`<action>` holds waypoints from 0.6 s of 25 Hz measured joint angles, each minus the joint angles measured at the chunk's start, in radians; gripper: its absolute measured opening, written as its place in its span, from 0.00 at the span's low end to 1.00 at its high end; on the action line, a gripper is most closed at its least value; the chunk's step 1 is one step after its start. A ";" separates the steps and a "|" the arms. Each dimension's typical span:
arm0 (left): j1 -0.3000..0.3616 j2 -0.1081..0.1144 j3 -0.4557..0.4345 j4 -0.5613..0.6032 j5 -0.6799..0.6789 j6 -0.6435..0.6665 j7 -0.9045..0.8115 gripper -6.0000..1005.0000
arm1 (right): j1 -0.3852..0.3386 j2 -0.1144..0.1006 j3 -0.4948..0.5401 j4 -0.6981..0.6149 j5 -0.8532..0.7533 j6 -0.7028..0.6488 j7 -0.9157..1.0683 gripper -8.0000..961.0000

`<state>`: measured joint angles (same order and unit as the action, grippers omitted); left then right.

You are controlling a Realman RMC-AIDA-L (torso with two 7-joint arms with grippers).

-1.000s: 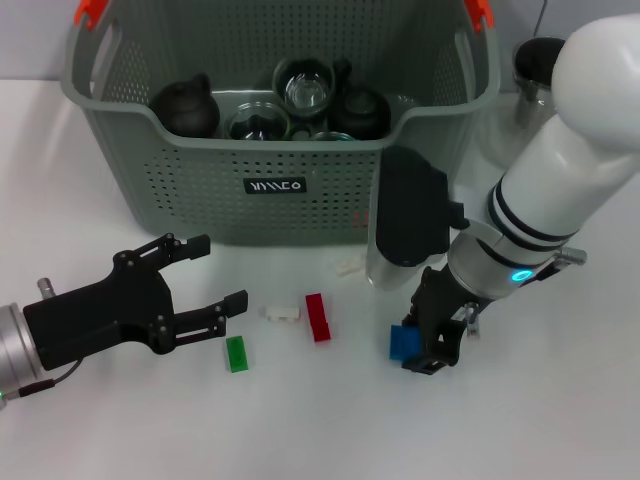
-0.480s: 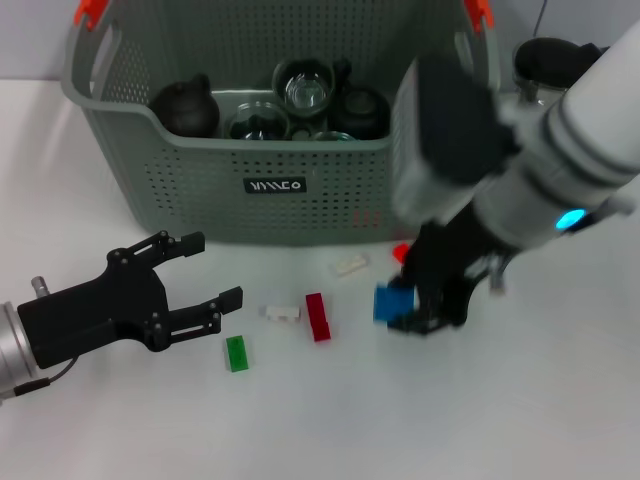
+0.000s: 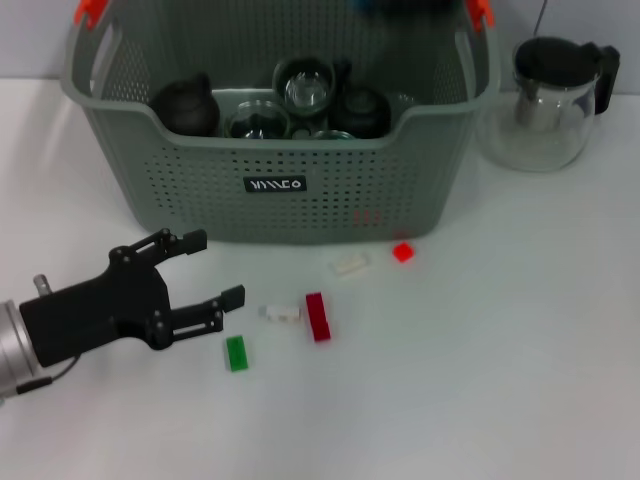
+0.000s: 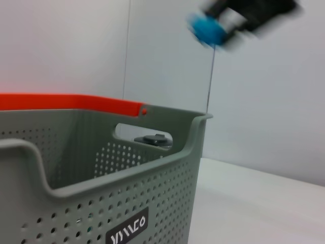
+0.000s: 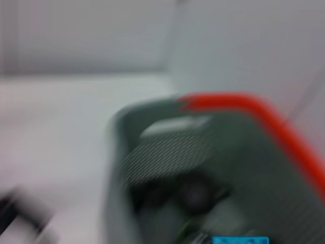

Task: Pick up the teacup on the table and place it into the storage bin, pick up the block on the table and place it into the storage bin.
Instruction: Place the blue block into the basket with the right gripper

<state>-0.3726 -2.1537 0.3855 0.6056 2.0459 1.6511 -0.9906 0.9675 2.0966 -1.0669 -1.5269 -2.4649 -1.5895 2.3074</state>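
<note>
The storage bin (image 3: 280, 190) stands at the far middle of the white table (image 3: 520, 380), its black label facing the robot and orange-red clips on its handles. Inside it lie dark teapots and glass teaware, among them a teacup (image 3: 304, 88) near the middle of the bin.

The left gripper (image 3: 195, 285) rests low over the table at the near left, in front of the bin, its black fingers spread apart with nothing between them. A green block (image 3: 236, 353) lies just beside its lower fingertip.

In the left wrist view the right gripper (image 4: 238, 15) shows as a blurred dark shape high above the bin's rim (image 4: 127, 168), with a blue block (image 4: 205, 29) at its tip; the fingers appear to be closed on that block. The right wrist view looks down into the bin, and a strip of the same blue block (image 5: 239, 240) shows at the picture's edge. In the head view only a dark smear at the top edge, above the bin, marks that arm.

On the table in front of the bin lie a red block (image 3: 317, 316), a small white block (image 3: 281, 313) just beside it, another white block (image 3: 349, 264) and a small red block (image 3: 403, 251). A glass teapot (image 3: 548, 100) with a black lid stands to the right of the bin.
</note>
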 joint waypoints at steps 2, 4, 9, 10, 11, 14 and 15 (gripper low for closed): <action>-0.002 0.000 0.002 -0.001 -0.001 0.000 0.000 0.87 | 0.030 -0.009 0.015 0.101 -0.025 0.151 0.045 0.45; -0.005 0.000 0.004 -0.001 0.000 -0.001 0.000 0.87 | 0.063 -0.023 0.015 0.221 -0.051 0.278 0.068 0.45; -0.006 -0.002 0.009 -0.001 0.004 0.004 -0.001 0.87 | 0.144 -0.050 0.004 0.483 -0.100 0.410 0.054 0.47; -0.005 -0.003 0.009 -0.001 0.004 0.004 -0.001 0.87 | 0.154 -0.050 0.003 0.513 -0.116 0.427 0.052 0.48; -0.004 -0.003 0.009 -0.001 0.004 0.004 -0.002 0.87 | 0.160 -0.047 0.001 0.534 -0.139 0.445 0.051 0.49; 0.000 -0.003 0.009 -0.001 0.005 0.005 -0.002 0.87 | 0.157 -0.035 -0.009 0.538 -0.163 0.470 0.046 0.55; 0.000 -0.003 0.009 -0.001 0.005 0.005 -0.002 0.87 | 0.149 -0.030 -0.014 0.526 -0.166 0.476 0.042 0.58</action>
<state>-0.3722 -2.1566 0.3941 0.6043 2.0506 1.6560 -0.9925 1.1167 2.0667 -1.0807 -1.0004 -2.6306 -1.1138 2.3490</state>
